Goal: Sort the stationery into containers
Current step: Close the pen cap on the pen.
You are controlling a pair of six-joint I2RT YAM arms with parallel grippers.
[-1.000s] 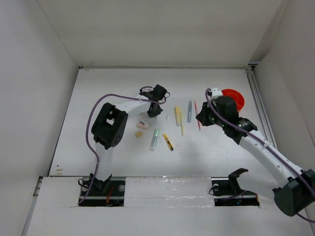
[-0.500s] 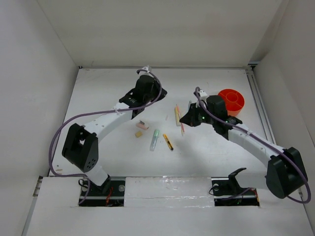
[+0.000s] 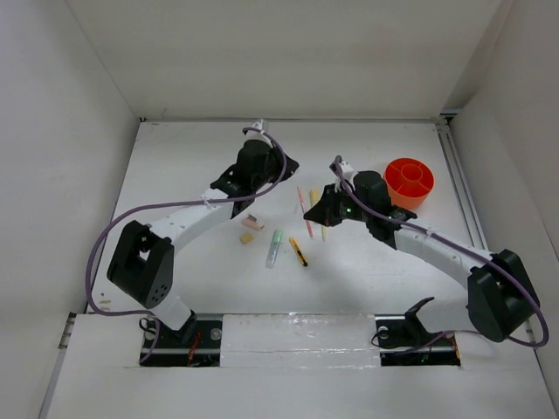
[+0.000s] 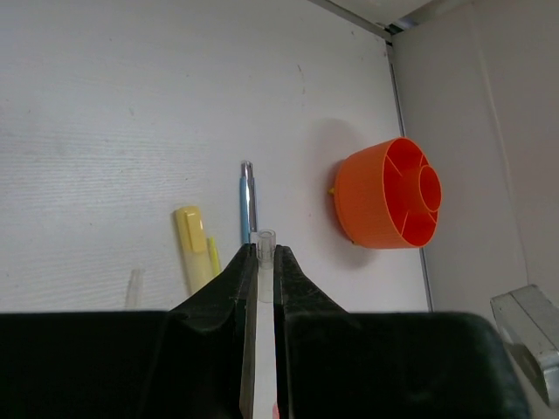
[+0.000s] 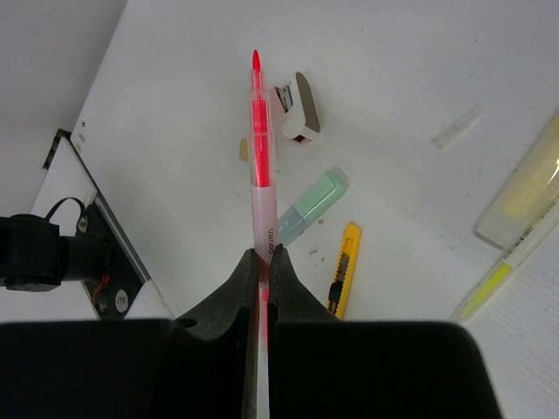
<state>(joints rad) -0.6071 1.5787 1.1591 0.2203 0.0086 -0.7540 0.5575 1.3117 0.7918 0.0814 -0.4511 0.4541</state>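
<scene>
Right wrist: pink eraser (image 5: pixel 297 109), green marker (image 5: pixel 310 205) & yellow-black utility knife (image 5: pixel 342 279) lie on table (image 5: pixel 393 52) below right gripper (image 5: pixel 261 257), clamped on red pen (image 5: pixel 258 148), tip fwd. Left wrist: left gripper (image 4: pixel 262 262) pinches clear tube (image 4: pixel 265 240), poss. a pen. Orange pot (image 4: pixel 389 205) stands beyond it, divided inside.

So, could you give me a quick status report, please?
Left gripper shut on thin clear barrel. Right gripper shut on red pen. Orange pot looks empty; nothing seen blocking it.
</scene>
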